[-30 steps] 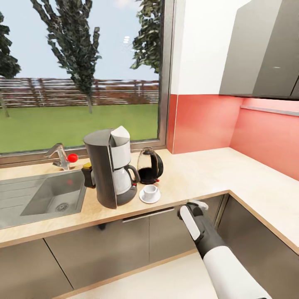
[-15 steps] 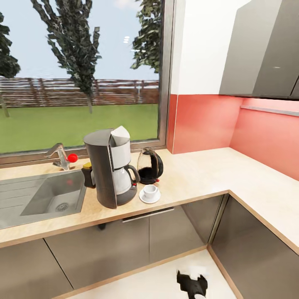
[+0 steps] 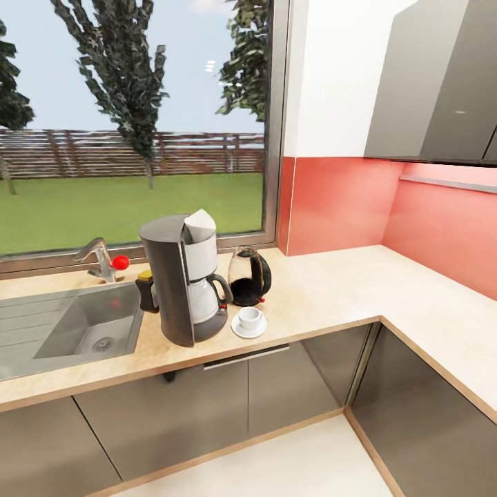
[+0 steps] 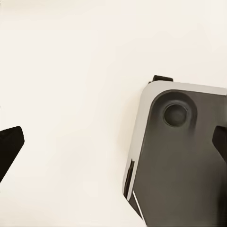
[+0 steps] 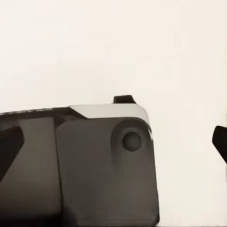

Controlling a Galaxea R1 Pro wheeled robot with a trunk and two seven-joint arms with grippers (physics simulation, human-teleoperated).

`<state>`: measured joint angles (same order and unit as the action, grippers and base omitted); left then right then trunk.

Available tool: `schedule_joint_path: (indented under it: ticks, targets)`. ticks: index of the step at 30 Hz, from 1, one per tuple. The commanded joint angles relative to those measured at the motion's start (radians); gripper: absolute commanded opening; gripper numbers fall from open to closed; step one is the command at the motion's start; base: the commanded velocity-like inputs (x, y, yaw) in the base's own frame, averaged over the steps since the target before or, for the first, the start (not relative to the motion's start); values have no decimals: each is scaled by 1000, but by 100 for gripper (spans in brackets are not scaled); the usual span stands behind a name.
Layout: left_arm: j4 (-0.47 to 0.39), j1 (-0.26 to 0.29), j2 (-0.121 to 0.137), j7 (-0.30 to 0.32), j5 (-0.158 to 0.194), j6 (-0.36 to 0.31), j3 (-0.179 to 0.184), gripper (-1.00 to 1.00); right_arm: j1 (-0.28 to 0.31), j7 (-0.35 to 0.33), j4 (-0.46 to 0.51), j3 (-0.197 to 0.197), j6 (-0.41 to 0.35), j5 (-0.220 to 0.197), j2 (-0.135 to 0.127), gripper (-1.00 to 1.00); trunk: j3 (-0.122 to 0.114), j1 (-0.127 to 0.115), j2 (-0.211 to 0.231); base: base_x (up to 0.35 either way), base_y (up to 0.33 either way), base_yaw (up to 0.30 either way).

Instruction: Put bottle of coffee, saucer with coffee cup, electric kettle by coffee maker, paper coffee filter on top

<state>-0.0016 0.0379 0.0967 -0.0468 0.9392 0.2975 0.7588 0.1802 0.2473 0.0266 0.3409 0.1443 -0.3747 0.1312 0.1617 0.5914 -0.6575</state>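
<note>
Bottle of coffee (image 3: 145, 290) mostly hidden behind the coffee maker (image 3: 183, 279); just cap and one side visible. Sink (image 3: 41, 331) cut off at the head view's edge. Fingertips (image 4: 10, 146) of both grippers clipped at wrist view edges, only dark tips (image 5: 220, 142) visible.

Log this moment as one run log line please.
coffee maker: on countertop | filter: on top | cup: on saucer | kettle, bottle: beside

The base (image 4: 184, 161) is a dark grey slab with rounded corners, a pale silver-white rim and a round dimple near one corner. Black fingertips (image 4: 9, 146) poke in, blunt and matte. The right fingertip (image 5: 220, 142) looks the same.
</note>
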Motion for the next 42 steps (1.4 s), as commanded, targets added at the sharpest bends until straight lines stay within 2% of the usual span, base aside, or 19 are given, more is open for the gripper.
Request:
schedule_joint_path:
  ticks: [1,6,33,37,39,42]
  targets:
    - [0,0,0,-5,2,2,8,100,-2,3,-1,9,3,-9,-1,100,2,0,-1,0,0,0]
    - [4,0,0,-4,-2,1,9,100,-10,3,0,10,0,-3,-11,100,2,0,-1,0,0,0]
    - [0,0,0,-4,-4,2,10,100,-11,6,4,10,6,-1,-27,100,2,0,-1,0,0,0]
    - [0,0,0,-4,-5,2,12,100,-11,7,8,8,8,-2,-43,100,2,0,-1,0,0,0]
    - [0,0,0,-4,-5,2,12,100,-11,7,11,8,9,-4,-64,100,2,0,-1,0,0,0]
    - [0,0,0,-4,-5,2,10,100,-11,7,12,9,9,-6,-67,100,2,0,-1,0,0,0]
